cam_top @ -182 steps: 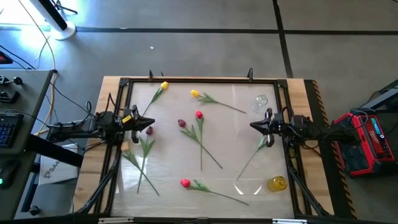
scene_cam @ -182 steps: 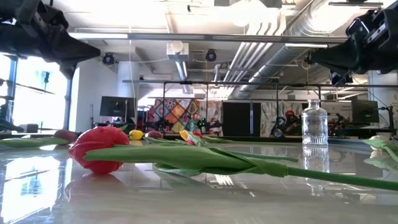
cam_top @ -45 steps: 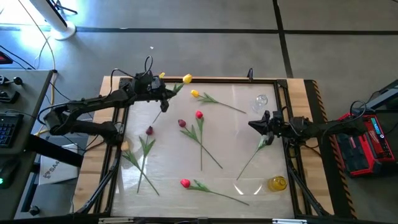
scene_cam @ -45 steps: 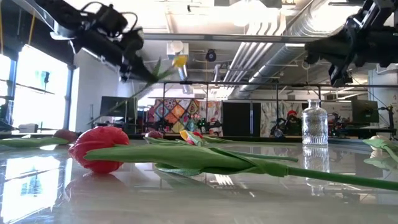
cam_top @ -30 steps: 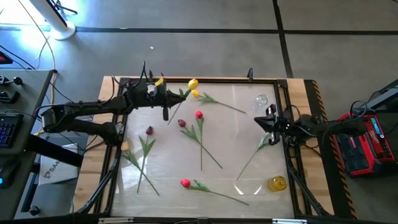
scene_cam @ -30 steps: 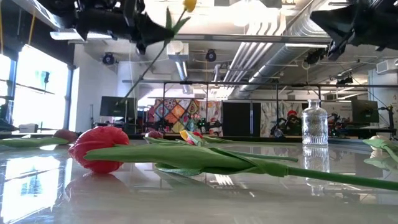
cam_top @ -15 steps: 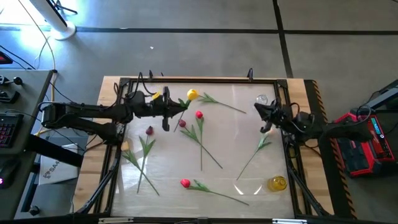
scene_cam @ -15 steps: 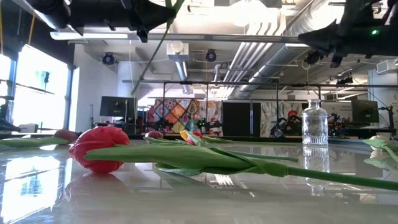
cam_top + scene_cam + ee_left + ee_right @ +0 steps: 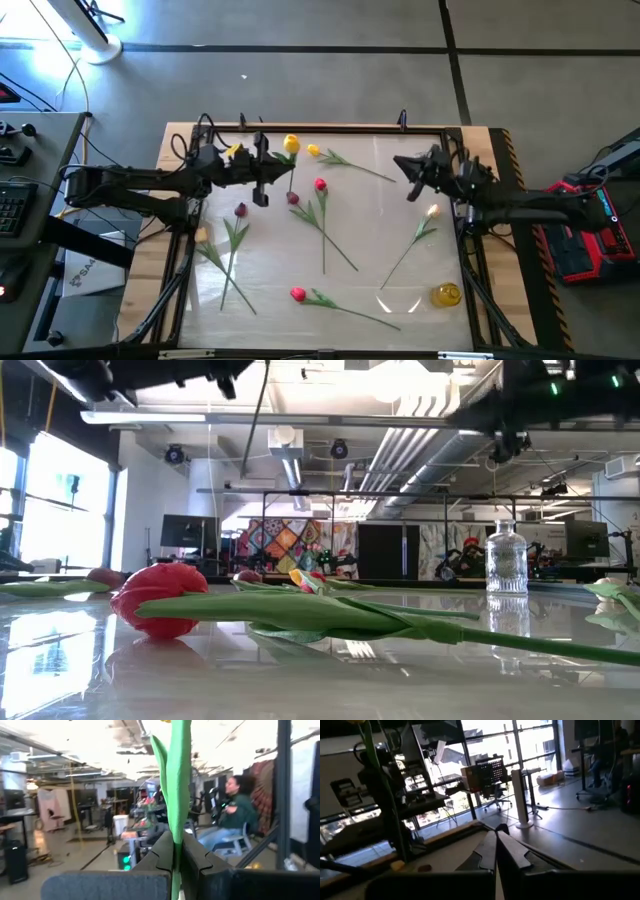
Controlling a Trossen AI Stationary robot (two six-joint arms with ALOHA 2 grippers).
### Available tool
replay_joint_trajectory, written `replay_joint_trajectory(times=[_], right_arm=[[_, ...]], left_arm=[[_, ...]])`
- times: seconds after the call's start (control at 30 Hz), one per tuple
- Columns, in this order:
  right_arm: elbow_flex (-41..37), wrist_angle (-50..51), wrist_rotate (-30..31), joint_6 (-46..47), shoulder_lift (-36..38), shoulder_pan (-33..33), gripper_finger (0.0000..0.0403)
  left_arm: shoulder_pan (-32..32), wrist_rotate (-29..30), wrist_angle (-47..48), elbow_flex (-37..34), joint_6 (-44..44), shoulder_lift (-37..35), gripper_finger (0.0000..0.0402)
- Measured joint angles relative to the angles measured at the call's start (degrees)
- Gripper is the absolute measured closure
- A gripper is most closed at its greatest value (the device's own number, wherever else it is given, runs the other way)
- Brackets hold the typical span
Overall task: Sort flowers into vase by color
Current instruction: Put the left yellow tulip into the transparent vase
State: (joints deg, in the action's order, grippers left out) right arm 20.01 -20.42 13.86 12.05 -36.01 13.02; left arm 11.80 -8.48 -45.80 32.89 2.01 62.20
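Yellow tulip is now held up in the air by the left gripper, above the far left part of the table. A moment ago its head was nearer the far edge; the left arm has since risen and turned, so the stem hangs down steeply, as the low view shows. In the left wrist view the green stem passes straight between the two dark fingers, which are clenched on it. I judge that the carrying step is under way and the flower must next travel to a vase.

The right gripper has moved from the right edge toward the far right corner, over the clear glass vase, with its fingers pressed together on nothing. The other tulips lie on the table: a red one near the front and a peach one at the right. A yellow vase stands at the near right.
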Motion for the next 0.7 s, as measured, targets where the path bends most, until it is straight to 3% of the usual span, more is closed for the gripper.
replay_joint_trajectory(times=[0.2, 0.4, 0.53, 0.7], right_arm=[[19.8, 22.8, -2.1, 4.6, -5.7, 0.0, 0.0402], [36.6, 41.3, -2.5, -4.1, -11.3, 0.0, 0.0402], [42.8, 46.6, -2.6, 0.5, -15.0, 0.0, 0.0402], [45.1, 43.9, -5.4, 4.6, -20.2, -1.7, 0.0402]], left_arm=[[-1.2, 3.9, 0.0, 1.4, -4.4, -3.0, 0.0401], [-2.1, 4.7, 0.2, 1.4, -5.7, -4.9, 0.0402], [-2.1, 4.1, 1.3, 1.4, -5.8, -4.8, 0.0402], [-2.1, 1.8, 1.6, 1.4, -6.0, -4.7, 0.0401]])
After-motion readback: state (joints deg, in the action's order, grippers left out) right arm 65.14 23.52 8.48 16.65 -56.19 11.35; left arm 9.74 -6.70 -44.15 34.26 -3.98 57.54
